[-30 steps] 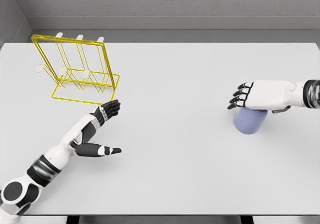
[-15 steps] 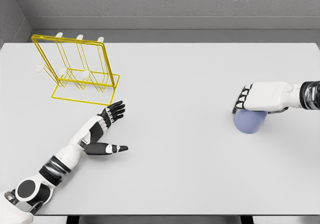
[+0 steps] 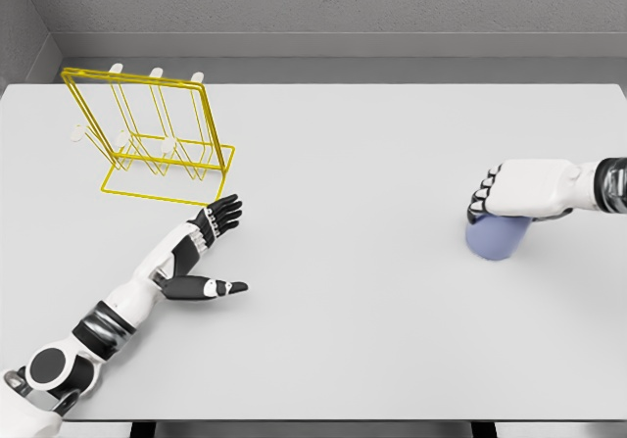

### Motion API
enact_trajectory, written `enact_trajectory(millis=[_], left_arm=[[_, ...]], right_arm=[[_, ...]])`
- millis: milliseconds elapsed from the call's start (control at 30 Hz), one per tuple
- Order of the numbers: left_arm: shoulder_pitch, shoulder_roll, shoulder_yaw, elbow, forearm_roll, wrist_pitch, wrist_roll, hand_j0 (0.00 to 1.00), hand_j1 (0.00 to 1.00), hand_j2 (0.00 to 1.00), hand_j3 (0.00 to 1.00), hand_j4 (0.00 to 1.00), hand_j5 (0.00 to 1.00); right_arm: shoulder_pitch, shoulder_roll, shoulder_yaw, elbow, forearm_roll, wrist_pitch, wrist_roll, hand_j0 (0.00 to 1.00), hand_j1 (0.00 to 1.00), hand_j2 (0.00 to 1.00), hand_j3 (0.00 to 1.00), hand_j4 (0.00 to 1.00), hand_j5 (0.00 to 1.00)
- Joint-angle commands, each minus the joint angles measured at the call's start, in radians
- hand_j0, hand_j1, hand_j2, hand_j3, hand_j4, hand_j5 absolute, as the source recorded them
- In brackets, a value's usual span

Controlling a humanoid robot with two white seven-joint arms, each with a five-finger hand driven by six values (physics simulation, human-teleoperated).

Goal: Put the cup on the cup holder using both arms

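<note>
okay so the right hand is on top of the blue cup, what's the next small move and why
Probably lift the cup slightly off the table. The right hand has its fingers curled over the cup's top, seemingly grasping it, while the yellow cup holder stands far across, near the open left hand.

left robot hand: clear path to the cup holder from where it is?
Probably yes. The left robot hand, fingers spread and holding nothing, lies just in front of the yellow cup holder, with only bare table between them.
</note>
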Motion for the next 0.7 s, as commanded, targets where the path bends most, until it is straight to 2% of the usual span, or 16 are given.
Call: enact_trajectory(millis=[0, 33, 100, 200, 333, 500, 667], left_arm=[[0.000, 0.010, -0.003, -0.001, -0.003, 0.003, 0.000, 1.00, 1.00, 1.00, 1.00, 1.00, 1.00], [-0.003, 0.017, -0.009, -0.001, -0.003, 0.003, 0.000, 1.00, 1.00, 1.00, 1.00, 1.00, 1.00], [-0.025, 0.017, -0.017, -0.001, -0.003, 0.050, 0.000, 1.00, 1.00, 1.00, 1.00, 1.00, 1.00], [-0.026, 0.018, -0.021, -0.002, -0.003, 0.050, 0.000, 1.00, 1.00, 1.00, 1.00, 1.00, 1.00], [-0.029, 0.018, -0.021, -0.002, -0.003, 0.050, 0.000, 1.00, 1.00, 1.00, 1.00, 1.00, 1.00], [-0.029, 0.017, -0.021, -0.002, -0.003, 0.047, 0.000, 1.00, 1.00, 1.00, 1.00, 1.00, 1.00], [-0.029, 0.017, -0.021, -0.004, -0.003, 0.047, 0.000, 1.00, 1.00, 1.00, 1.00, 1.00, 1.00]], right_arm=[[0.000, -0.002, -0.002, 0.000, 0.005, -0.003, -0.005, 0.57, 0.57, 0.57, 0.57, 0.57, 0.57], [0.000, -0.004, -0.016, -0.003, 0.004, -0.003, -0.005, 0.57, 0.57, 0.57, 0.57, 0.57, 0.57], [0.002, -0.030, -0.048, -0.066, 0.004, -0.003, -0.005, 0.57, 0.57, 0.57, 0.57, 0.57, 0.57], [0.002, -0.022, -0.085, -0.114, -0.005, -0.003, -0.005, 0.51, 0.51, 0.51, 0.51, 0.51, 0.51], [-0.006, -0.006, -0.085, -0.144, -0.008, -0.003, -0.005, 0.52, 0.52, 0.52, 0.52, 0.52, 0.52], [-0.015, 0.074, -0.082, -0.146, -0.008, -0.003, -0.005, 0.52, 0.52, 0.52, 0.52, 0.52, 0.52], [-0.058, 0.174, -0.070, -0.146, -0.022, -0.003, -0.005, 0.52, 0.52, 0.52, 0.52, 0.52, 0.52]])
